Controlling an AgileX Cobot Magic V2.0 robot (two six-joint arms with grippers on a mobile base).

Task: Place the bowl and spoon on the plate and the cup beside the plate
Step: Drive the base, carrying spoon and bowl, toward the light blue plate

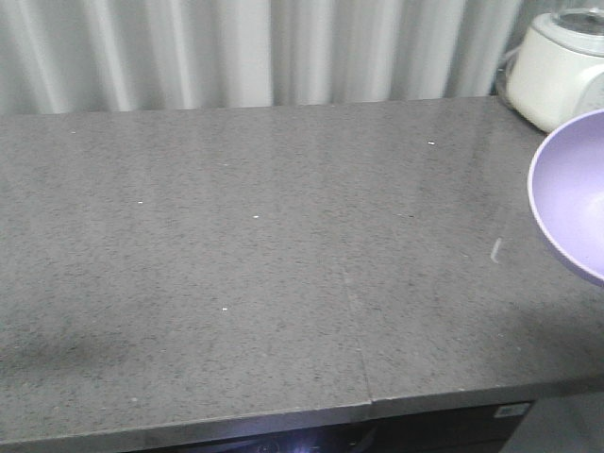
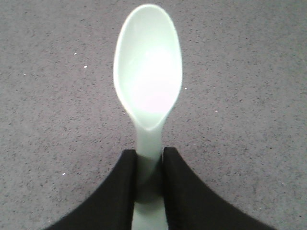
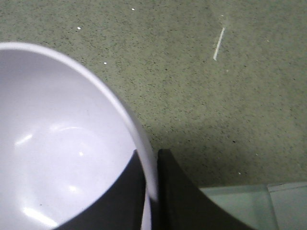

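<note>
A grey speckled stone tabletop (image 1: 236, 264) filled most of the front view. A thin seam (image 1: 357, 311) ran from its middle toward the front edge, and a few white flecks lay scattered across it. Behind it hung a pale pleated curtain (image 1: 236, 47), and a white rice cooker (image 1: 557, 66) stood at the far right corner. The bowl (image 1: 576, 203), smooth lavender-purple plastic with a paler rim, showed only in part at the right edge of that view, tilted so its hollow faced the camera. It was held up over the right end of the tabletop, near a short white mark (image 1: 495, 249). In the right wrist view the black right fingers (image 3: 182, 201) were closed on the bowl's rim, one inside the wall and one outside, and its shadow fell on the stone below. The spoon (image 2: 147, 72), pale mint green and glossy, was held over bare stone. The left fingers (image 2: 110, 196) were clamped on its handle just behind the scoop, which pointed straight away from them with its hollow side up. The wide left and middle stretches of the tabletop lay open. The front edge dropped to a dark cabinet face, and in the right wrist view a paler panel showed past the tabletop's edge.
</note>
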